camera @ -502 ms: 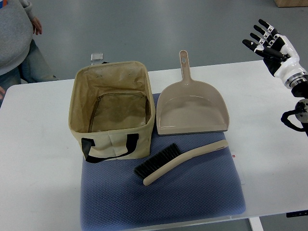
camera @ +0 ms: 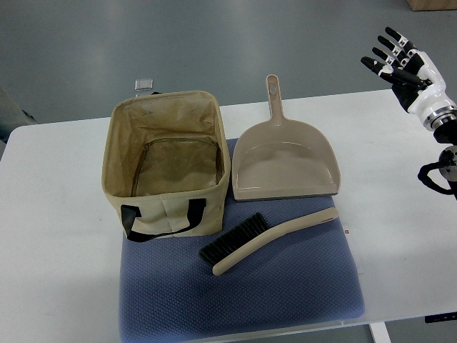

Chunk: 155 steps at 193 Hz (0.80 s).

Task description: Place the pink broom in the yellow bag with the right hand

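The broom [camera: 268, 236] is a beige-pink hand brush with black bristles. It lies flat on the blue mat [camera: 285, 286], handle pointing right, bristles toward the bag. The tan-yellow bag [camera: 168, 207] stands open and empty at the mat's left, its black handle hanging on the near wall. My right hand [camera: 400, 61] hovers at the far right, well above and away from the broom, fingers spread and holding nothing. No left arm shows.
A beige dustpan [camera: 285, 161] lies behind the broom, its handle pointing away. The white table [camera: 50, 236] runs to the left and right of the mat. A small grey square [camera: 144, 84] sits on the floor beyond the table.
The person seen at the top left corner has left the view. My right hand has not moved; the broom, bag and dustpan have not moved.
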Motion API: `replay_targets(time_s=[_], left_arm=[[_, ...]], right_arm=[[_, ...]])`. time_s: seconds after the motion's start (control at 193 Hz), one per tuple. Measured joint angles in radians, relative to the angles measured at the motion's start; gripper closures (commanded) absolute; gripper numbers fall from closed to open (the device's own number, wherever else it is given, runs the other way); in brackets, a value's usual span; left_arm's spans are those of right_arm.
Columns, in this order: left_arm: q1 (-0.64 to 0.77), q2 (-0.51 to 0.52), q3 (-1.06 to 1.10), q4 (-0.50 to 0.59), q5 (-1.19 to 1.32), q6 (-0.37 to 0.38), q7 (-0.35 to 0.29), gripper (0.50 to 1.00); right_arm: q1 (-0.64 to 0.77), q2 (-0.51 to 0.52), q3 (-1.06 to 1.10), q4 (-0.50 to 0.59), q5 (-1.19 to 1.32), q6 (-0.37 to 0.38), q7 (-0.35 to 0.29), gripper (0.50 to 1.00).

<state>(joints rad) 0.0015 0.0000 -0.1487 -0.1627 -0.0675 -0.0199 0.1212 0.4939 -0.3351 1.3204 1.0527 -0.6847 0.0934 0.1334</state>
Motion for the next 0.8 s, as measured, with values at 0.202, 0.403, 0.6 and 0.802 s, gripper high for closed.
replay_targets(time_s=[0.202, 0.403, 0.6, 0.802], left_arm=[[0.0, 0.0, 0.0, -0.001, 0.0, 0.0, 0.0, 0.5], [0.0, 0.0, 0.0, -0.001, 0.0, 0.0, 0.0, 0.5], [0.0, 0.0, 0.0, -0.002, 0.0, 0.0, 0.0, 0.5], [0.0, 0.0, 0.0, -0.002, 0.0, 0.0, 0.0, 0.5]], right_arm=[[0.005, -0.004, 0.019, 0.0, 0.006, 0.013, -0.002, 0.57], [0.036, -0.004, 0.029, -0.003, 0.007, 0.028, -0.003, 0.568], [0.037, -0.004, 0.029, -0.005, 0.007, 0.025, -0.002, 0.568], [0.037, -0.015, 0.028, -0.005, 0.007, 0.023, -0.001, 0.568]])
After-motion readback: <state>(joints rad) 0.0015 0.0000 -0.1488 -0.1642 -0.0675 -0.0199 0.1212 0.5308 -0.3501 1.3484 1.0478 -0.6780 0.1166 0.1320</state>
